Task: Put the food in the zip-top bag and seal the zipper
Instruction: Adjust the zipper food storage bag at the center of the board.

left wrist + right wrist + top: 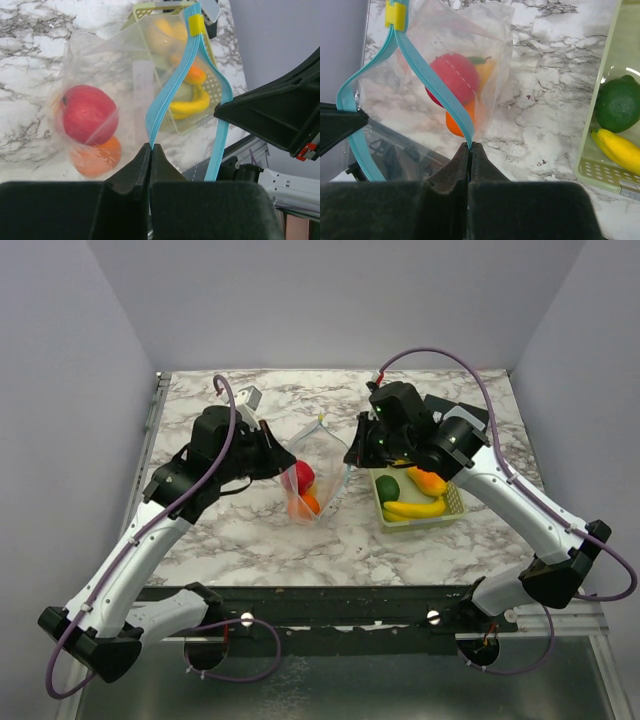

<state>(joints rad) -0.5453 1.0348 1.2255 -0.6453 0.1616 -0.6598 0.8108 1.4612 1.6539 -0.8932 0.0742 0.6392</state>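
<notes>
The clear zip-top bag (312,490) hangs between my two grippers above the marble table. Inside it lie a red round fruit (89,114) and an orange piece (97,156), also seen as the red fruit (454,79) and orange piece (460,120) from the right. My left gripper (150,146) is shut on the light blue zipper (165,95) on one side of the mouth. My right gripper (469,144) is shut on the zipper (437,85) on the other side. The mouth gapes open, with a yellow slider (396,15) at its end.
A pale yellow-green perforated basket (455,508) stands right of the bag, holding yellow bananas (415,508), a green round fruit (388,488) and an orange-yellow piece (428,480). The green fruit (619,102) and a banana (619,149) also show in the right wrist view.
</notes>
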